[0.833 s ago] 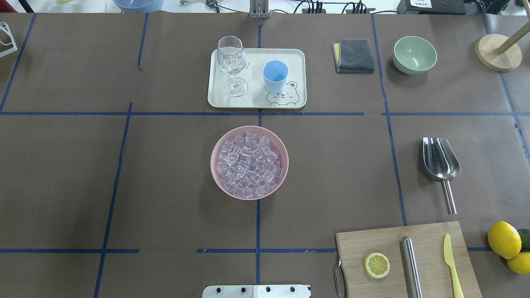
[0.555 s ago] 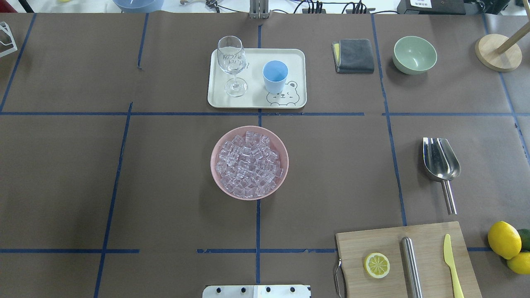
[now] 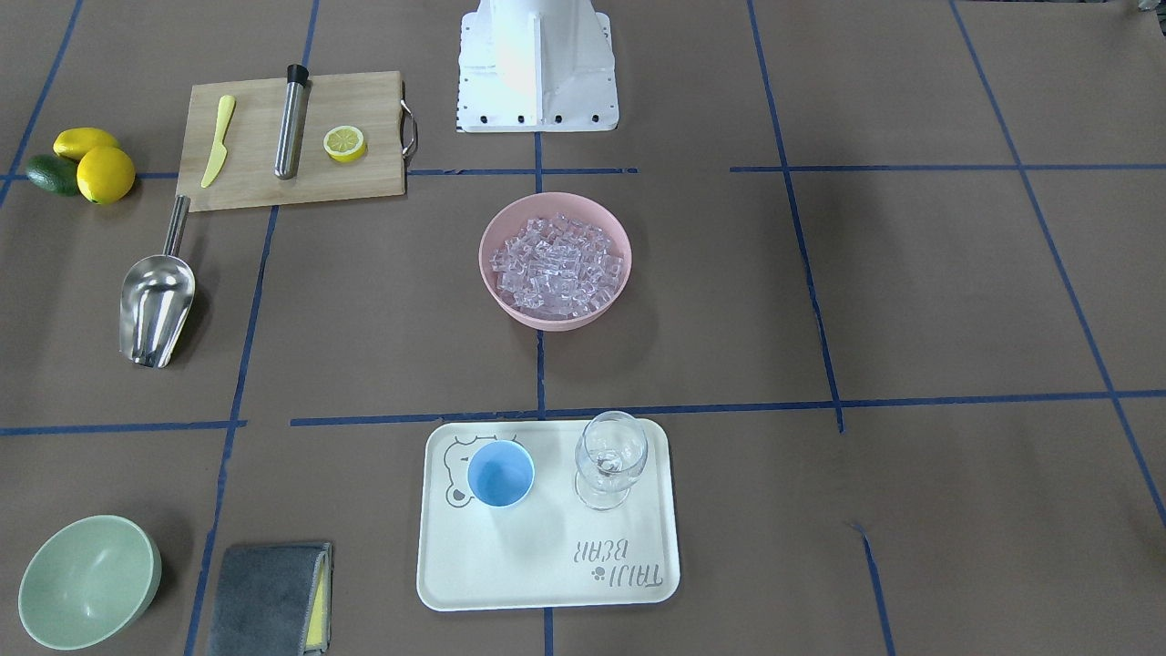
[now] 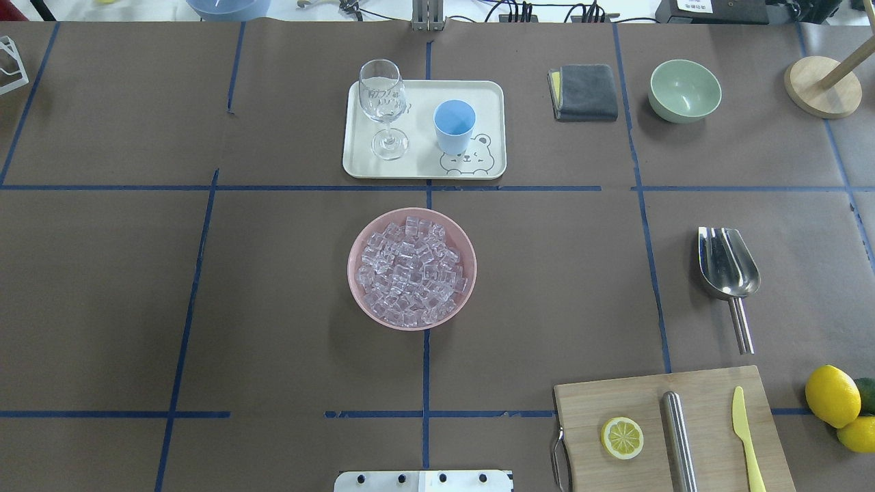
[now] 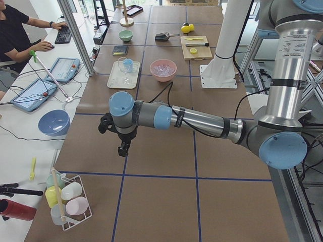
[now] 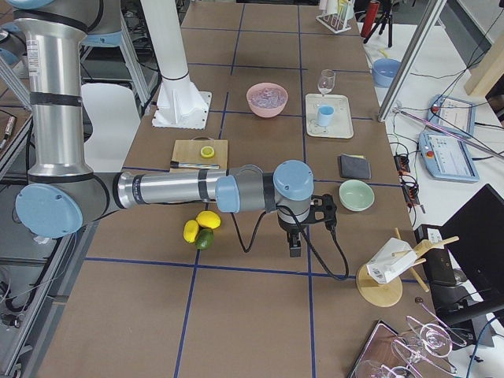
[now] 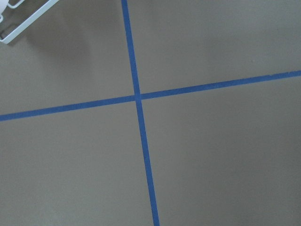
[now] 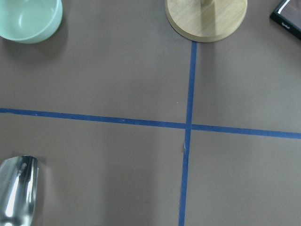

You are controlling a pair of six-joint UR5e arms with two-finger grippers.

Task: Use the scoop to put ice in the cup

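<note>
Steel scoop (image 4: 729,268) is lying at the overhead view's right, handle (image 4: 741,328) toward the lower edge; we are judging a square pinch on that thin handle best. Ice (image 4: 411,270) is sitting in the pink bowl (image 4: 351,270) at centre, the cup (image 4: 454,127) on the tray (image 4: 418,102) above. Both the right gripper (image 6: 295,246) and left gripper (image 5: 122,147) are showing only sideways: jaws we cannot tell.

A cream tray (image 4: 420,147) carries a wine glass (image 4: 381,92) at its left end, with a folded grey cloth (image 4: 586,92) just right of it and a green bowl (image 4: 684,90) farther right, and nearer the robot than the tray sits a pink bowl (image 4: 353,268).
</note>
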